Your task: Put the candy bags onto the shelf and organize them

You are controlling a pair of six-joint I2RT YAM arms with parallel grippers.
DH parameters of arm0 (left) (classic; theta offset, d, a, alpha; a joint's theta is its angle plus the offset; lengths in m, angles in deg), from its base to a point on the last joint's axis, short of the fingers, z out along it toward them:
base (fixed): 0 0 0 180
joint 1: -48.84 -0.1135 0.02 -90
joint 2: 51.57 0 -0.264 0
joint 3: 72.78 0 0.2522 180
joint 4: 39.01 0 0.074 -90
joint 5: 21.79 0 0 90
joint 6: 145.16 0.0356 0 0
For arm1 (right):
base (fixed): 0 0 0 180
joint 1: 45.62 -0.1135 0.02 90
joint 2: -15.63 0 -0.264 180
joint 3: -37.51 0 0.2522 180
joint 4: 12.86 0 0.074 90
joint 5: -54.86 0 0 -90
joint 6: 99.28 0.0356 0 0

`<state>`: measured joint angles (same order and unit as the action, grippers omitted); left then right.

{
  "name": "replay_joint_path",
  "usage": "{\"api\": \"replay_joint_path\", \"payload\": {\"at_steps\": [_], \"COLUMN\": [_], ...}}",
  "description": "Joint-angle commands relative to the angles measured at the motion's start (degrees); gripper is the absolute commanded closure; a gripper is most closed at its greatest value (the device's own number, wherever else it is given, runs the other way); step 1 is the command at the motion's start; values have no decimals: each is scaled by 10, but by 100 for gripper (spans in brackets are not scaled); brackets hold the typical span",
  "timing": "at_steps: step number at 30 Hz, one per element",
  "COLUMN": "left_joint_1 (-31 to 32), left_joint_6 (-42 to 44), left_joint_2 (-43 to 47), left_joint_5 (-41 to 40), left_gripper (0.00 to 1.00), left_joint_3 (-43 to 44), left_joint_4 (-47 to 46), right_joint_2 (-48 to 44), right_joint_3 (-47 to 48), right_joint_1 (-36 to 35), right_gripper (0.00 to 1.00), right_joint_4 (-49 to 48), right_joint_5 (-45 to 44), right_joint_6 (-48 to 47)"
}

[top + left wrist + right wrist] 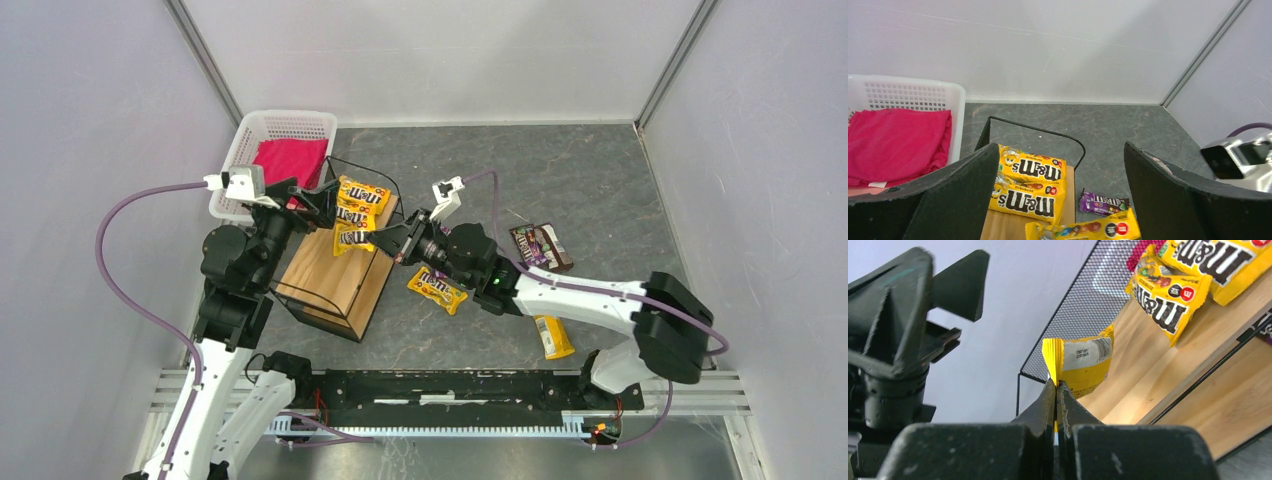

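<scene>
The black-wire shelf [335, 275] has a wooden top plank. Two yellow candy bags [362, 195] lie at its far end, overlapping; they also show in the left wrist view [1034, 169] and the right wrist view [1168, 297]. My right gripper [388, 240] is shut on a third yellow bag [1083, 365], holding it by one edge just above the plank [1143, 370]. My left gripper [322, 202] is open and empty, above the shelf's far-left end. A yellow bag [437, 290] lies on the table right of the shelf, another [553, 336] near the right arm. Purple and brown bags [540, 246] lie further right.
A white perforated basket [285, 122] with a pink cloth [290, 160] stands at the far left, beside the shelf. Grey walls close in the table on three sides. The two grippers are close together over the shelf's far end.
</scene>
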<state>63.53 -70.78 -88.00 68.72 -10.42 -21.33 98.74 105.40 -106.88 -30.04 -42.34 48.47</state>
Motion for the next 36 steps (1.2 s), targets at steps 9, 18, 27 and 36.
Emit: {"api": "replay_joint_path", "payload": {"at_steps": [9, 18, 27, 36], "left_joint_1": [-3, -2, -2, -2], "left_joint_6": [21, 20, 22, 24], "left_joint_2": [0, 0, 2, 3], "left_joint_5": [-9, -10, -11, -20], "left_gripper": [0, 0, 0, 0], "left_joint_3": [6, 6, 6, 7], "left_joint_4": [-24, -23, -23, -20], "right_joint_2": [118, 167, 206, 201], "right_joint_3": [43, 71, 95, 103], "right_joint_1": [-3, -4, -5, -11], "right_gripper": [100, 99, 98, 98], "right_joint_4": [-98, -62, -51, -25], "right_joint_5": [-77, -77, -89, -135], "right_joint_6": [190, 243, 265, 255]}}
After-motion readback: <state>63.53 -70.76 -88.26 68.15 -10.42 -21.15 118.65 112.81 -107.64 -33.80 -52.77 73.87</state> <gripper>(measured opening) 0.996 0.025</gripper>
